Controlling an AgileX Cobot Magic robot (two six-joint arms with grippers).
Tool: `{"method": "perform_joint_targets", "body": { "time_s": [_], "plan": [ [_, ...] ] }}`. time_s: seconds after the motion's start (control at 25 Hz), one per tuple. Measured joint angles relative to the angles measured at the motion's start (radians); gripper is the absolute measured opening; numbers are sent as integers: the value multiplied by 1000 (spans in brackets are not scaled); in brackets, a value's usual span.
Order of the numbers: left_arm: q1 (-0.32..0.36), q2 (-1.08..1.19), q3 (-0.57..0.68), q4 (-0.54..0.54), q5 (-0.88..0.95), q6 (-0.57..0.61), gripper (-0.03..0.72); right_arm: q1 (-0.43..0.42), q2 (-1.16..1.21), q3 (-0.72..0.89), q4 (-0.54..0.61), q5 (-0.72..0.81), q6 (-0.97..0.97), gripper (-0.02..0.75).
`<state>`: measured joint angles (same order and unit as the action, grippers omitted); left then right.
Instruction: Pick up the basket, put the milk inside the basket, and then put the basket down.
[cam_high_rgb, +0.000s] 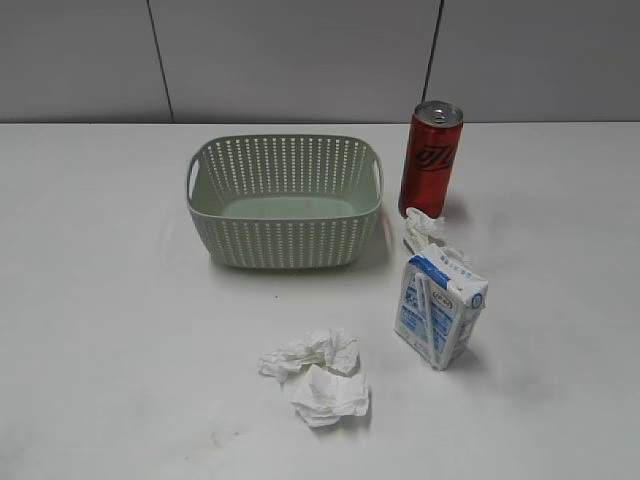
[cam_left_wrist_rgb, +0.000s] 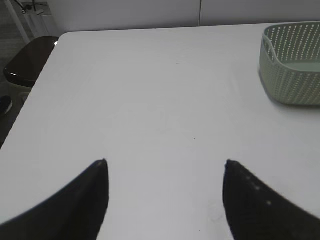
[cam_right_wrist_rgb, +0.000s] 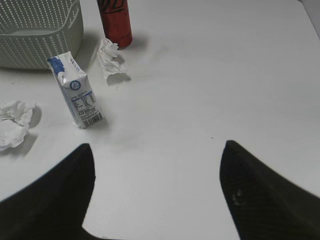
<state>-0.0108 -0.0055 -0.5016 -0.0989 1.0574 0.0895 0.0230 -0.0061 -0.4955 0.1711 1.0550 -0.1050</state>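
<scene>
Both grippers hover wide apart over the white desk (cam_high_rgb: 100, 300), holding nothing. Ahead-left of the right gripper (cam_right_wrist_rgb: 157, 150) stands the milk (cam_right_wrist_rgb: 76, 92). The basket (cam_left_wrist_rgb: 292, 62), apparently empty, sits far ahead-right of the left gripper (cam_left_wrist_rgb: 165, 162).

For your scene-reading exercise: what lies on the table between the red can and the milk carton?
A crumpled white tissue lies between the red can and the milk, shown in the exterior and right wrist views.
</scene>
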Motion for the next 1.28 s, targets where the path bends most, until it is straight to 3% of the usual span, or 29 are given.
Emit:
{"method": "perform_joint_targets", "body": {
  "time_s": [1.28],
  "plan": [
    [0, 3, -22, -5, -41, 0, 552, 0, 0, 0, 0, 0, 1, 590]
  ]
}}
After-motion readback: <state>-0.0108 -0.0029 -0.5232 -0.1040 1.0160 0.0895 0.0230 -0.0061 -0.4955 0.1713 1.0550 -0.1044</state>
